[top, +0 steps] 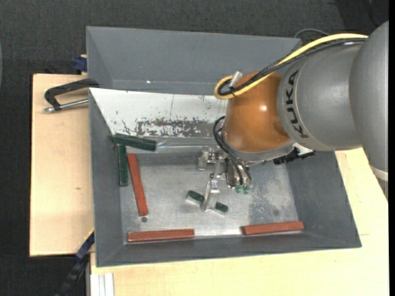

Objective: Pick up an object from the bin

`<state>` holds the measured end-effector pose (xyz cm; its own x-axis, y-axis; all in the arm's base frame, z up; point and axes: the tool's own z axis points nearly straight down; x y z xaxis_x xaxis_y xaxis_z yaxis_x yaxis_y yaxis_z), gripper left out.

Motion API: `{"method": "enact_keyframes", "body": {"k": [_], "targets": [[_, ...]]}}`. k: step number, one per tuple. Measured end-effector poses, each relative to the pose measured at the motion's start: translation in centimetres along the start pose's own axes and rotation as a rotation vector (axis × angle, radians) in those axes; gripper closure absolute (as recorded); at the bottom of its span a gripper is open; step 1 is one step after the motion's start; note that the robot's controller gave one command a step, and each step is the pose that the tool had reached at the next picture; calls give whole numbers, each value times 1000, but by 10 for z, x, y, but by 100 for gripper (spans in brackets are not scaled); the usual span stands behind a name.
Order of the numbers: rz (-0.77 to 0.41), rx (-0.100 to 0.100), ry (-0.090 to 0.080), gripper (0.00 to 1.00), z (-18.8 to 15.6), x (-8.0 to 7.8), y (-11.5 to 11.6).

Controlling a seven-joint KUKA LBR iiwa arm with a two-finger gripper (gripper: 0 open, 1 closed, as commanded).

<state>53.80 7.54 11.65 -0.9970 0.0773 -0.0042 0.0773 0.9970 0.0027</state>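
Observation:
My gripper (223, 180) hangs low over the middle of the bin floor, under the arm's orange cover. Right below it lies one dark green stick, with an end showing on each side. A thin metal part of the gripper reaches down across the middle of this stick. Nothing can be seen held in it.
A long red-brown stick (137, 184) and a dark green stick (123, 165) lie along the left wall. Another green stick (134, 143) sits at the back left corner. Two red-brown sticks (160, 234) (273, 228) lie along the front wall. A small dark bead (144, 219) rests near the left stick.

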Motion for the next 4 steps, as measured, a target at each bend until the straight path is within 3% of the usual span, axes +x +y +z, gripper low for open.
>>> {"method": "enact_keyframes", "body": {"k": [1, 2, 3, 4], "targets": [[32, 3, 11, 0, 41, 23, -4], [225, 0, -1, 0, 7, 33, 2], [80, 2, 4, 0, 30, 26, -1], [288, 2, 4, 100, 45, 45, 8]]}}
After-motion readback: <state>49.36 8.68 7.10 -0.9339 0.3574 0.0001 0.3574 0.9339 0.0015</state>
